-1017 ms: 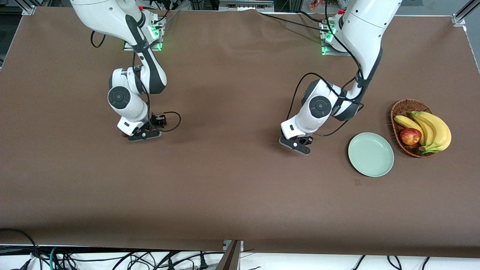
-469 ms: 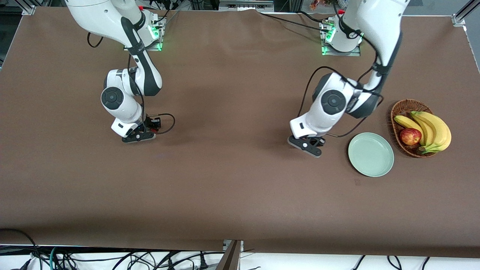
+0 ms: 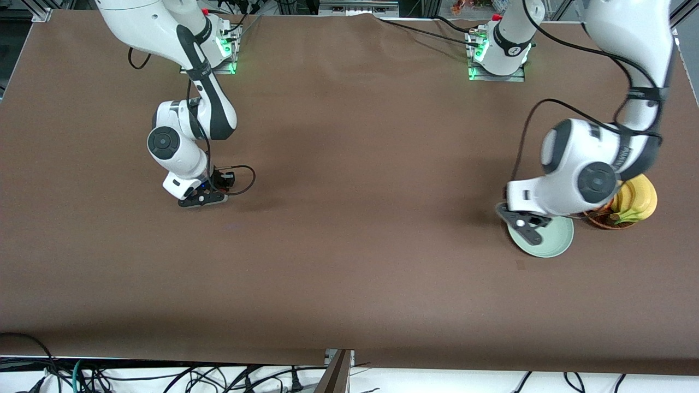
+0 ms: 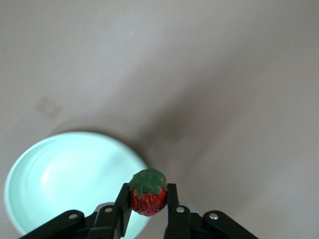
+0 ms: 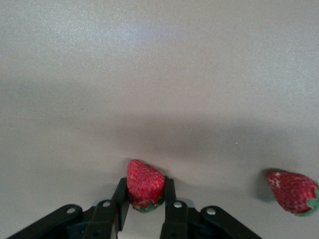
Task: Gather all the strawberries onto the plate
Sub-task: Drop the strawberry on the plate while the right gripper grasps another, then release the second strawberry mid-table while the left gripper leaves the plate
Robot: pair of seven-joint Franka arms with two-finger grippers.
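Note:
My left gripper (image 3: pixel 525 227) hangs over the rim of the pale mint-green plate (image 3: pixel 556 243), on the side toward the right arm's end. It is shut on a red strawberry (image 4: pixel 148 195) with its green cap up, and the plate (image 4: pixel 65 174) lies bare below. Down at the table near the right arm's end, my right gripper (image 3: pixel 203 199) is shut on a second strawberry (image 5: pixel 144 182). A third strawberry (image 5: pixel 293 192) lies loose on the cloth beside it. The front view shows no strawberries; the grippers hide them.
A brown wicker basket (image 3: pixel 602 221) with bananas (image 3: pixel 637 198) stands beside the plate toward the left arm's end, mostly covered by the left arm. Brown cloth covers the table. Cables hang along the table edge nearest the front camera.
The left arm closed its gripper on its strawberry down at the table, then lifted it and carried it over the plate's rim. The right gripper shifted slightly and closed on its strawberry.

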